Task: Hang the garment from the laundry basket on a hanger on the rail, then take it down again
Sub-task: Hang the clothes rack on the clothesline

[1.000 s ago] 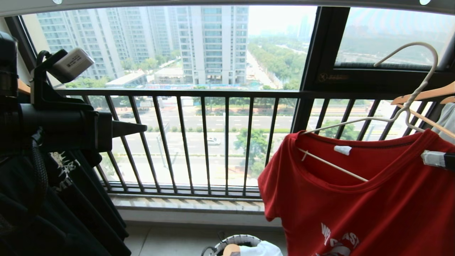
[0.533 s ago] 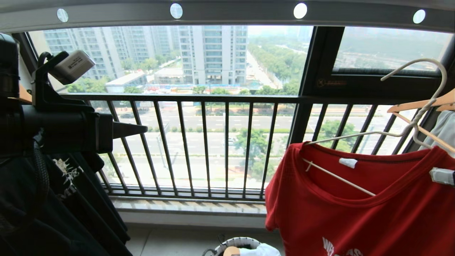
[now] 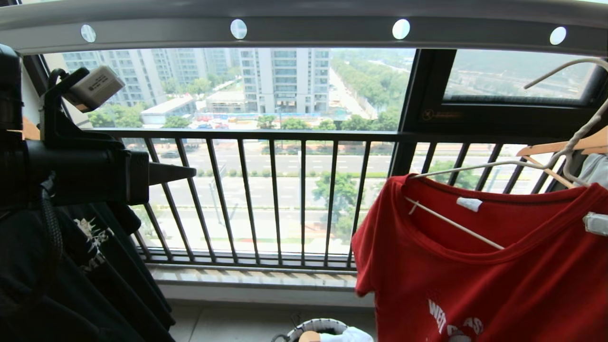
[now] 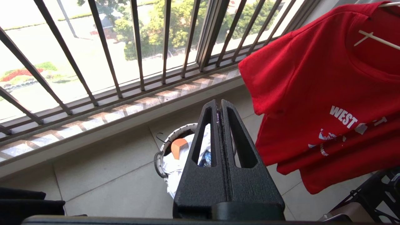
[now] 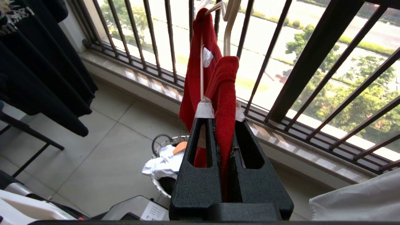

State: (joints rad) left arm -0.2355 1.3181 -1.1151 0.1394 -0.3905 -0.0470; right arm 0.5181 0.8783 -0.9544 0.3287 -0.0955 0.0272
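1. Right wrist view shows the nearest action: the right gripper (image 5: 225,123) has its fingers pinched on a fold of the red garment (image 5: 223,81), with the thin white hanger (image 5: 201,68) running just beside that fold.
2. In the left wrist view, the left gripper (image 4: 219,104) has its fingers pressed together on nothing and points toward the black window railing (image 4: 137,47); the laundry basket (image 4: 161,153) sits on the floor below it, holding white cloth and something orange.
3. In the head view the garment (image 3: 475,280) hangs at about 4 o'clock, draped on the hanger (image 3: 479,165), and the parked left gripper (image 3: 192,171) sits at 9 o'clock above a black T-shirt (image 3: 99,256).
4. Farther up, the rail (image 3: 304,33) with its round holes spans 12 o'clock. Over the last second the whole view has tilted upward, bringing the rail fully into sight, and the hanger's hook now reaches closer beneath it. I judge the hanging step is close, though the hook is not yet over the rail.
5. Hidden: the hook's curve and the right gripper run off the head view's right edge at 3 o'clock; wooden hangers (image 3: 555,146) there are also cut off.
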